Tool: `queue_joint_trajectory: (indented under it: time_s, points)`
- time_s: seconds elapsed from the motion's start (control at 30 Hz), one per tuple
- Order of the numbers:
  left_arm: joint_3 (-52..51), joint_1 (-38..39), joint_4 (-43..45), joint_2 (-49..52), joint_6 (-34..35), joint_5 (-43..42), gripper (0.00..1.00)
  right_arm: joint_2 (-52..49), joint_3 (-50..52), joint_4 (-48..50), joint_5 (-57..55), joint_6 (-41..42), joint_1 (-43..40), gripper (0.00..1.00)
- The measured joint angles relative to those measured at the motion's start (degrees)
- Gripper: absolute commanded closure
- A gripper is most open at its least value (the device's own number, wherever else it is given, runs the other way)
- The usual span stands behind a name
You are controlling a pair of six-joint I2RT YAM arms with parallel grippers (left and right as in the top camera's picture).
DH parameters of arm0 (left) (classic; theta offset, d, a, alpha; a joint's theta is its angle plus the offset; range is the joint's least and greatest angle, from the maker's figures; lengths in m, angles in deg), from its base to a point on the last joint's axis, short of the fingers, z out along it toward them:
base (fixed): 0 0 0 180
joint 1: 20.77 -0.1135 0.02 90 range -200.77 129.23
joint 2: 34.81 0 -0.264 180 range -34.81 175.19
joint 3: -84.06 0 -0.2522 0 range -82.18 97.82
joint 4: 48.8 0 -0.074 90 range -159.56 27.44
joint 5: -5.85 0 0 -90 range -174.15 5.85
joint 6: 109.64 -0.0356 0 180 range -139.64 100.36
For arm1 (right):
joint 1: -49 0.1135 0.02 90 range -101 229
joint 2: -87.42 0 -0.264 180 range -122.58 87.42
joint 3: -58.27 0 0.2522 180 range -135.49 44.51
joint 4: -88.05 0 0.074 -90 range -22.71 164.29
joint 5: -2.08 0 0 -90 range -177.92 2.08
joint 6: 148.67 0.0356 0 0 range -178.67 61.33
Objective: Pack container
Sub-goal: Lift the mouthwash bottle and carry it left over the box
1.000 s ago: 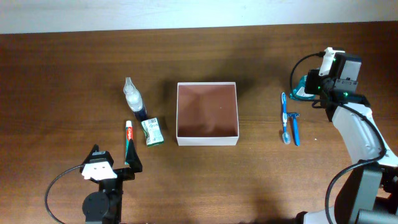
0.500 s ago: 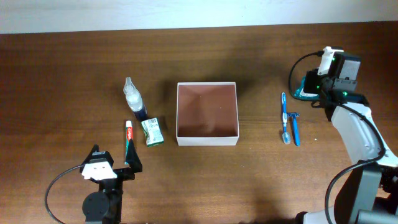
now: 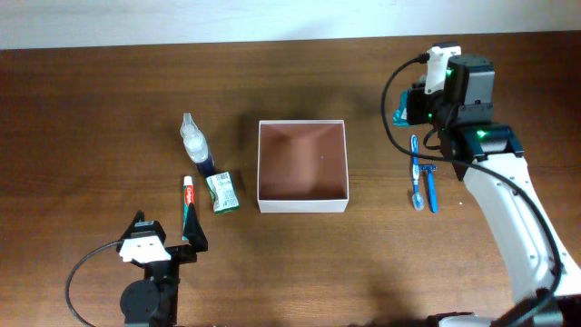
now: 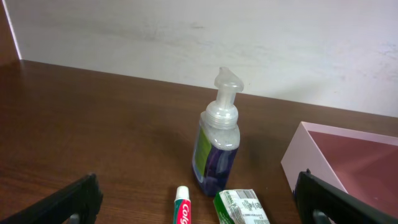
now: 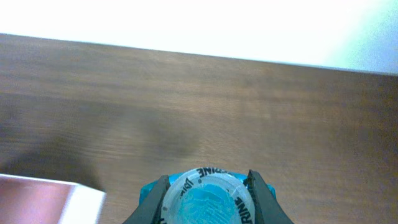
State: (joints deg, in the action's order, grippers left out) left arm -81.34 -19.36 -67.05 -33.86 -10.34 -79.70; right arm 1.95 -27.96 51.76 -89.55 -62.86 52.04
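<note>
The container (image 3: pixel 303 197) is a square white-walled box with a reddish-brown inside, at the table's middle; its corner shows in the left wrist view (image 4: pixel 297 155) and the right wrist view (image 5: pixel 74 202). My right gripper (image 5: pixel 206 186) is shut on the teal mouthwash bottle (image 5: pixel 205 202), held above the table to the right of the container; in the overhead view the bottle (image 3: pixel 400 113) peeks out beside the gripper (image 3: pixel 425 102). My left gripper (image 3: pixel 162 245) is open and empty at the front left, its jaws (image 4: pixel 199 205) wide apart short of the toothpaste.
A soap pump bottle (image 3: pixel 194 143), a toothpaste tube (image 3: pixel 189 204) and a green packet (image 3: pixel 221 192) lie left of the container. A blue toothbrush (image 3: pixel 416 173) and a blue razor (image 3: pixel 430 184) lie right of it, below my right gripper.
My right gripper, holding the mouthwash bottle, has moved left and slightly toward the far edge, closer to the container. The left arm has not moved.
</note>
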Motion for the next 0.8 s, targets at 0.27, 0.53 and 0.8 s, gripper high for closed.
queue_joint_trajectory:
  time_s: [0.27,0.53,0.8]
  points:
    - [0.0,0.0,0.0,0.0,0.0,0.0,0.01,3.06,-5.22,-4.17,-1.11,6.32,8.33,0.84]
    - [0.0,0.0,0.0,0.0,0.0,0.0,0.01,3.67,-5.64,-6.21,-4.66,10.91,17.9,0.84]
    - [0.0,0.0,0.0,0.0,0.0,0.0,0.0,2.71,-5.66,-4.5,-7.82,15.82,24.87,0.84]
